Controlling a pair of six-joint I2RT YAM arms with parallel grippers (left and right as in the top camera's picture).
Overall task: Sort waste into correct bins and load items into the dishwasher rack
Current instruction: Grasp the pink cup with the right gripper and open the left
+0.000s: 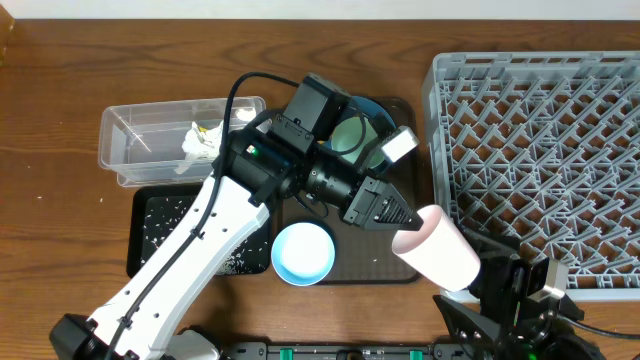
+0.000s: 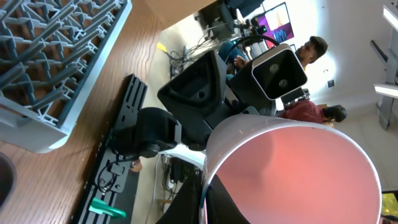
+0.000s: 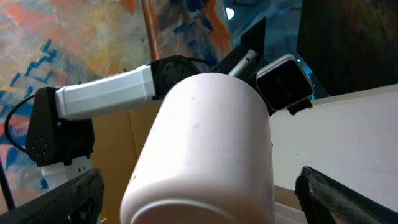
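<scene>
Inside the clear tub (image 1: pixel 140 152) lies a crumpled white napkin (image 1: pixel 197 147).

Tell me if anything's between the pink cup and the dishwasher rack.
Nothing visible does. The pink cup, held up by the left gripper, hangs right beside the dishwasher rack at its left edge, with no object between them.

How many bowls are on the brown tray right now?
2. The pale-blue white bowl sits near the tray's front edge; the mint-green bowl sits at the back, seemingly on the dark-blue plate, partly behind the left arm. That arm may hide more.
</scene>
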